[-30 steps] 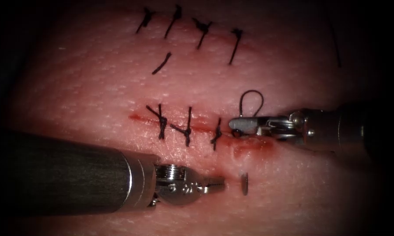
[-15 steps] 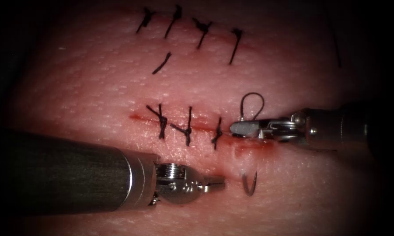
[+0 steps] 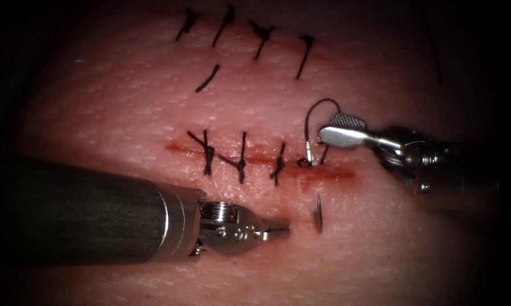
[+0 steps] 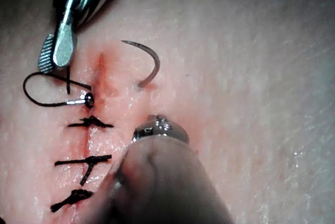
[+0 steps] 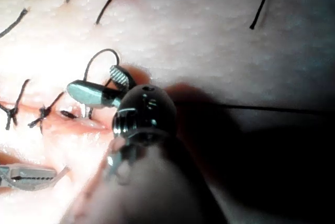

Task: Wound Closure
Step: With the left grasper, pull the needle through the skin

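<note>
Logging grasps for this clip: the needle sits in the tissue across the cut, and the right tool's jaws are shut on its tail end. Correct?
No. The endoscope view shows the right tool open, holding nothing, beside the needle, which does sit in the tissue across the cut.

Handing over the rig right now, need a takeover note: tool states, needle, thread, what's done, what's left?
Left tool: holds nothing, just left of the needle's exposed tip.
Right tool: jaws open, holds nothing, above the cut's right end.
Needle: in the tissue across the cut's right end; tip out on the near side, tail out on the far side.
Thread: small loop off the needle's tail.
Done: three tied stitches on the cut to the left.
Left: this stitch is not tied; the right end, with red fluid, is unstitched.
</note>
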Motion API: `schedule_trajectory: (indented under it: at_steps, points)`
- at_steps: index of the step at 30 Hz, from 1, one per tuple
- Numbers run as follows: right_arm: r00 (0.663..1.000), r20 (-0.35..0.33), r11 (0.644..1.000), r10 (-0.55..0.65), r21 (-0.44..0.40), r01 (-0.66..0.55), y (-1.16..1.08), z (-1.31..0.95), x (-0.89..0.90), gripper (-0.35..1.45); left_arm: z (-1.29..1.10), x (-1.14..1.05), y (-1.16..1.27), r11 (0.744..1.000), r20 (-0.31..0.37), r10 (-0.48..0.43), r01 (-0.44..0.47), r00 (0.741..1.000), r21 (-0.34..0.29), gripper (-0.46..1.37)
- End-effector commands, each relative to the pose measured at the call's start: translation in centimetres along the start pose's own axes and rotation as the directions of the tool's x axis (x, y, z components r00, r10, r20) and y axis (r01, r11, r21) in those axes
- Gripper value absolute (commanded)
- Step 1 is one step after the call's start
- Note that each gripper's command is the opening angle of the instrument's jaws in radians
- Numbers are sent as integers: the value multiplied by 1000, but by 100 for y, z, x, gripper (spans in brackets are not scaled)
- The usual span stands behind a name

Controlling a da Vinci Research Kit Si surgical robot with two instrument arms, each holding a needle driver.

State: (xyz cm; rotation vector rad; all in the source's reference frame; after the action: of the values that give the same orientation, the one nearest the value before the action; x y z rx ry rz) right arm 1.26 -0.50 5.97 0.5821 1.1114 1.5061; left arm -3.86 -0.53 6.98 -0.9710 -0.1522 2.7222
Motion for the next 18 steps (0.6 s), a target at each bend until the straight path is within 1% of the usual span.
schedule_trajectory:
  at_steps: [1,3,5,7,9,11,13,15,16,17,18]
  points:
    - [1000,21,999,-22,24,22,0,-7,1,123,0,1,-1,1000,-10,-3,3,1000,0,-24]
    - [999,33,999,-40,33,39,0,-16,3,121,-1,3,-3,1000,-31,-3,3,1000,10,-24]
    - [998,39,998,-58,38,56,0,-24,1,120,-2,4,-4,1000,-55,-8,8,998,2,-25]
    - [996,46,997,-71,44,69,-1,-31,-1,120,-3,6,-5,1000,-69,-11,11,998,-5,-7]
    - [995,51,995,-84,50,82,-1,-37,-5,120,-3,8,-7,1000,-92,-11,10,996,-4,4]
    - [994,55,995,-91,54,88,-2,-40,-7,121,-4,11,-8,1000,-118,-16,16,993,-4,4]
    - [993,61,994,-99,61,95,-2,-45,-10,121,-5,15,-10,1000,-162,-25,24,986,-6,20]
    - [993,63,993,-100,63,96,-2,-48,-12,121,-5,17,-10,1000,-186,-29,29,982,-2,30]
    - [993,64,993,-100,64,96,-2,-49,-12,121,-5,19,-10,1000,-195,-31,31,980,0,43]
    - [993,64,993,-100,64,96,-2,-50,-12,121,-4,21,-9,999,-200,-32,32,979,-3,51]
    - [993,65,993,-100,65,96,-2,-50,-12,121,-4,23,-8,999,-205,-33,33,978,-7,54]
